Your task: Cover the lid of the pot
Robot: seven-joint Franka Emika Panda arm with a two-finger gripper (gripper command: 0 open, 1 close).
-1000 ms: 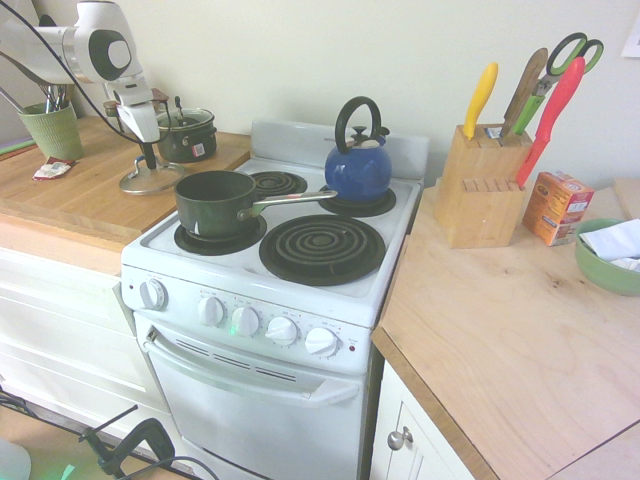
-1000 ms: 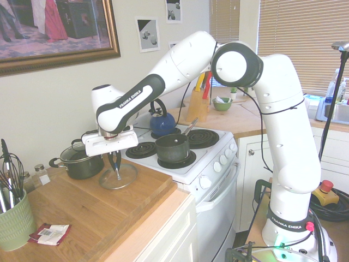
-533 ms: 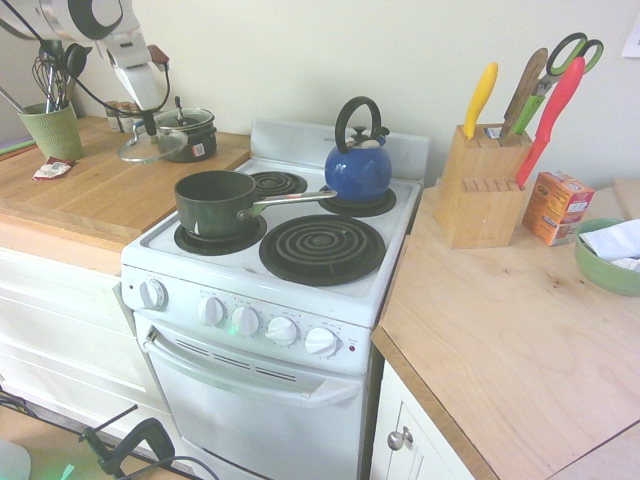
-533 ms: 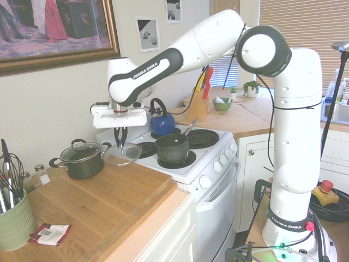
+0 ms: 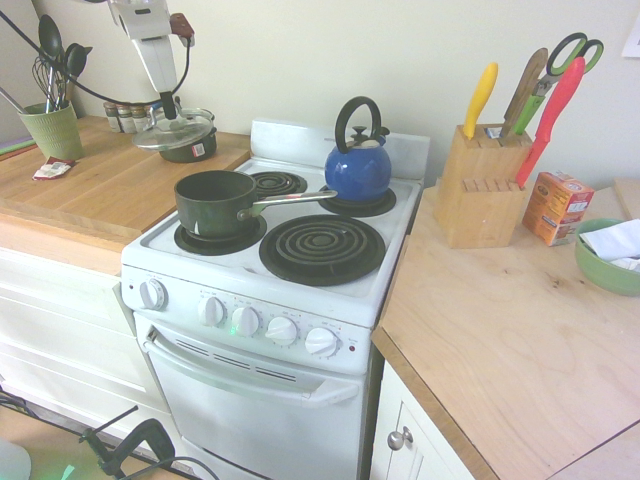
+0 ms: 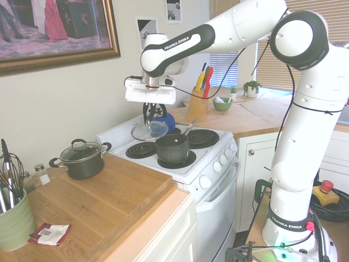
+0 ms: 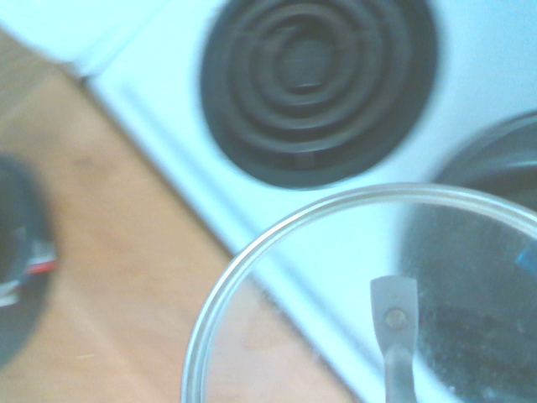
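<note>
Second exterior view shows the round clear glass lid with a metal rim (image 6: 150,130) hanging in the air above the stove, clenched at its thin metal handle by the dark two-finger pincer (image 6: 147,121). Just beside it and lower, the dark green round saucepan with a long straight steel handle (image 6: 173,148) stands uncovered on a coil burner; in the wrist view the lid's clear glass overlaps part of the pan. The pan's handle sticks out over the white electric stove (image 5: 246,295), its end near the blue kettle with a black arched handle (image 5: 358,168), which sits on a rear burner and, in the second exterior view, lies partly behind the lid and the pincer. Another rear coil, small and black (image 5: 277,184), is exposed beside the kettle. Next to the stove, on the wooden worktop (image 6: 103,204), stands the small dark two-handled pot under its own glass lid (image 6: 82,159), with small spice jars (image 6: 41,174), a ribbed green utensil holder (image 6: 17,224) and a red-and-white packet (image 6: 50,234). Across the stove, the paler worktop (image 5: 480,330) bears the wooden knife block (image 5: 482,190), an orange box (image 5: 557,208) and a green bowl holding a white cloth (image 5: 606,270).
</note>
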